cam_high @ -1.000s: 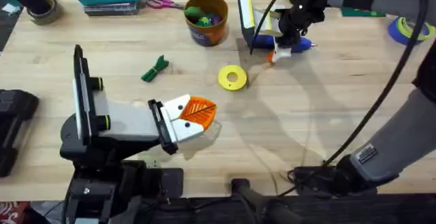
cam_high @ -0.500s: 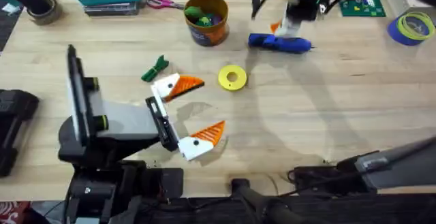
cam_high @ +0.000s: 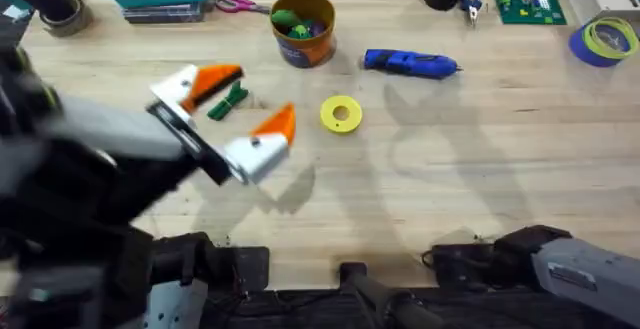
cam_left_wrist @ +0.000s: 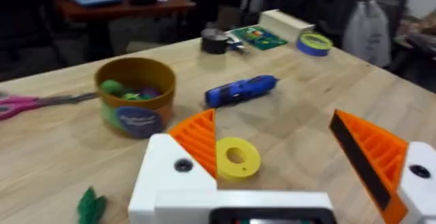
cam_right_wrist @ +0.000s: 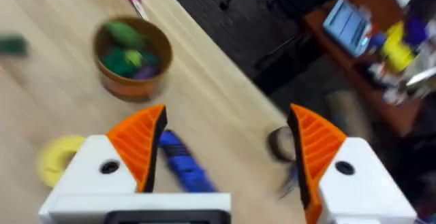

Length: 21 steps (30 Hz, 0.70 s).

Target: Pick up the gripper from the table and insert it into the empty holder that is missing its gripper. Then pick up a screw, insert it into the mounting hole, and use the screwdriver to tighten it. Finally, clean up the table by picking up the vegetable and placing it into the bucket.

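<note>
Pale matt wood table [cam_high: 480, 159]; glossy blue plastic screwdriver [cam_high: 410, 63].

A pale wooden table [cam_high: 480, 169] (light plank grain) stands in a dim room, with a reddish-brown desk [cam_left_wrist: 136, 5] cluttered behind it.

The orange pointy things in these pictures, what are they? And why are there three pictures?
Those are a robot's fingers. It has two arms, each ending in a gripper, a two-finger pincher. One picture looks down from above the table; there the left gripper is open, hanging over the green toy vegetable. The other two come from little cameras on the wrists, so each sees its own fingers up close: the left gripper's and the right gripper, also open. Neither holds anything. On the wooden table lie a blue screwdriver, a yellow ring and a bucket with toys inside.
</note>
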Motion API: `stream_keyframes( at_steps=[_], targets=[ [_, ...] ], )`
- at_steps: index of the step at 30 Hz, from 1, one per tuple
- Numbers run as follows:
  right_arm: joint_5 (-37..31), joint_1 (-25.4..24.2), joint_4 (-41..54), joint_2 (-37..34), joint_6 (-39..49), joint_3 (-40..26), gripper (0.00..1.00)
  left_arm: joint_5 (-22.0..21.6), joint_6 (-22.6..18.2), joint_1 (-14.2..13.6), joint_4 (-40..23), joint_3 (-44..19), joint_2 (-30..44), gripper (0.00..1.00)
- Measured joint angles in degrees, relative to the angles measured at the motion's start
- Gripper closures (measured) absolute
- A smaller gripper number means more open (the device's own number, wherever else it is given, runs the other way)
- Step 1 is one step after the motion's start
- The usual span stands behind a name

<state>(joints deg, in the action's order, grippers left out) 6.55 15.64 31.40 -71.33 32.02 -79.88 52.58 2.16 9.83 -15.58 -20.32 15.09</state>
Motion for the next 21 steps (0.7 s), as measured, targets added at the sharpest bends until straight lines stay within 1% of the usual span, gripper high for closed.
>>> stream_keyframes(
  at_steps=[3, 5, 10, 13, 15, 18, 19, 20, 21],
  targets=[
    [0.2, 0.0, 4.3, 4.2, -10.6, 0.0, 0.006, -2.1, -1.5, 2.8, -7.1, -7.5, 8.7, 0.001],
    [0.3, 0.0, 7.3, 6.6, -15.5, 0.0, 0.006, -4.3, -2.4, 4.4, -12.2, -12.1, 14.7, 0.001],
    [0.4, 0.0, 13.6, 11.6, -21.6, 0.0, 0.006, -10.2, -5.4, 7.3, -24.5, -21.9, 27.4, 0.001],
    [0.4, 0.0, 15.9, 15.0, -23.9, 1.7, 0.007, -15.2, -8.0, 8.2, -32.5, -27.8, 34.2, 0.001],
    [0.4, 0.0, 16.8, 17.8, -24.9, 4.3, 0.007, -18.5, -9.2, 8.4, -34.9, -30.8, 37.7, 0.001],
    [0.4, -0.2, 17.7, 21.7, -25.9, 8.8, 0.007, -23.3, -10.2, 8.4, -35.1, -34.6, 42.3, 0.001],
    [0.4, -0.4, 18.0, 23.3, -26.4, 10.9, 0.007, -24.8, -10.5, 8.4, -35.1, -35.5, 43.6, 0.001],
    [0.4, -1.3, 18.4, 26.2, -27.5, 16.0, 0.006, -28.4, -11.1, 8.4, -35.2, -36.3, 45.9, 0.002],
    [0.4, -1.6, 18.5, 26.9, -27.8, 17.6, 0.006, -29.6, -11.7, 8.4, -35.6, -36.4, 46.5, 0.002]
  ],
)
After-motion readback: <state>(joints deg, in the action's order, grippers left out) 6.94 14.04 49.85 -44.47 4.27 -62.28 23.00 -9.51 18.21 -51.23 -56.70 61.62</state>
